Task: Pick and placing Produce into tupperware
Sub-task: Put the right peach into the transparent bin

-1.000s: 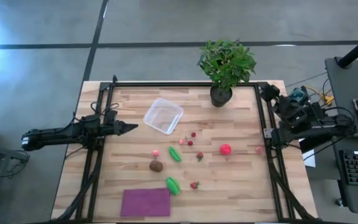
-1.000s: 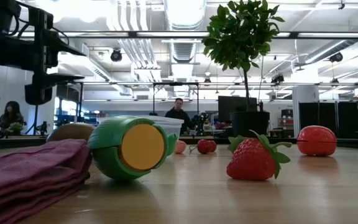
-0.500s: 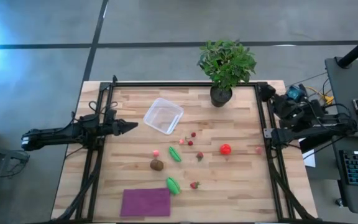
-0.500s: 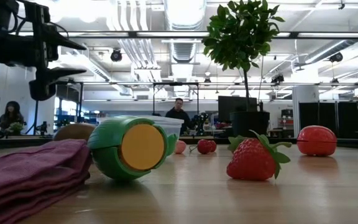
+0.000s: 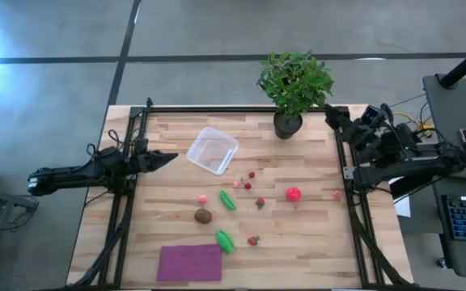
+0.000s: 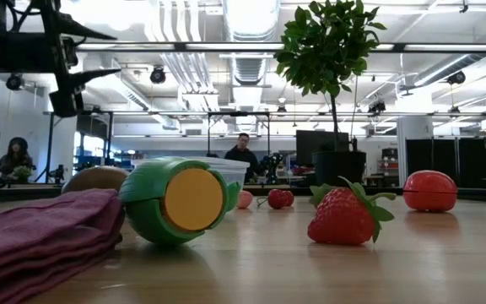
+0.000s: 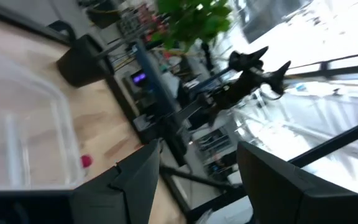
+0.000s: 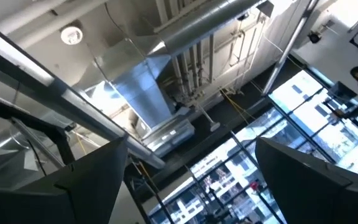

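Note:
The clear tupperware tub (image 5: pixel 213 150) stands on the table's far left part and shows in the left wrist view as the tub (image 7: pixel 17 124). Produce lies loose mid-table: two green pieces (image 5: pixel 228 200) (image 5: pixel 226 240), a red ball (image 5: pixel 294 194), a brown oval (image 5: pixel 204 215), strawberries (image 5: pixel 254 240) and small red bits (image 5: pixel 247 186). My left gripper (image 5: pixel 168 156) hovers open, left of the tub, above the table (image 6: pixel 99 55). My right gripper (image 5: pixel 330 113) is open, raised at the far right corner beside the plant pot, and faces the ceiling (image 8: pixel 191 143).
A leafy potted plant (image 5: pixel 294 89) stands at the far edge, close to my right gripper. A folded purple cloth (image 5: pixel 189 262) lies at the near edge, left of centre. A small pink bit (image 5: pixel 336 194) sits by the right rail. Black frame rails run along both sides.
My left gripper has risen and its tip has swung slightly toward the far edge. My right arm has lifted and swung its gripper toward the table's far edge and the plant. The produce and the tub have stayed in place.

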